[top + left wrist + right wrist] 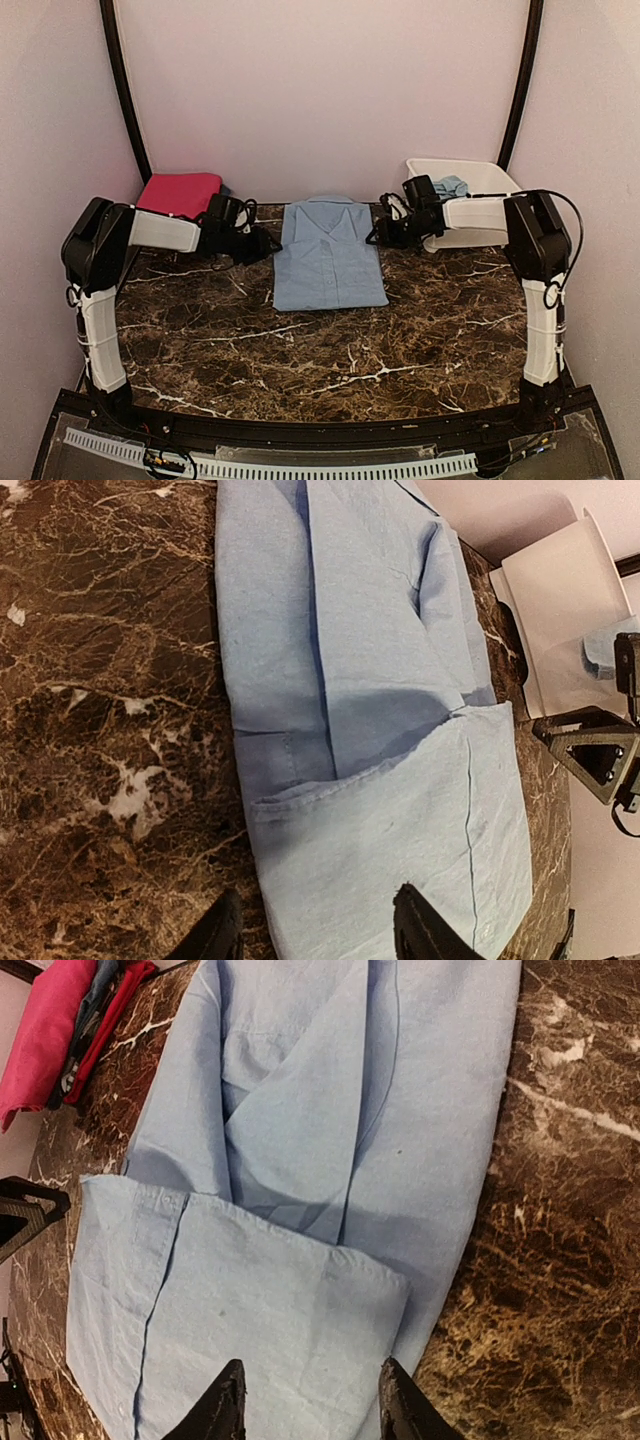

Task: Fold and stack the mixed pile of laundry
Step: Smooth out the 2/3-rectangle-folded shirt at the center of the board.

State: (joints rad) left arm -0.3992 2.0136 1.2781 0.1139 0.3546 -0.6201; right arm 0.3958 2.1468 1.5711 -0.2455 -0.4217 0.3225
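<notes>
Jaws on both sides are standing partly apart, gripping nothing visible: the left jaws are straddling the left edge of the pale blue collared cloth shirt (pixel 330 255), the right jaws its right edge. That shirt is lying folded, collar far, mid-bench on the dark marble bench (pixel 350 370), between a folded magenta-pink cloth (pixel 180 190) far left and a white rectangular plastic tub (pixel 485 178) far right, which is holding another pale blue piece (pixel 452 185). Pinching only the folded-over flap is probably risking the fold peeling open, and uneven lifting is risking skewing it.
</notes>
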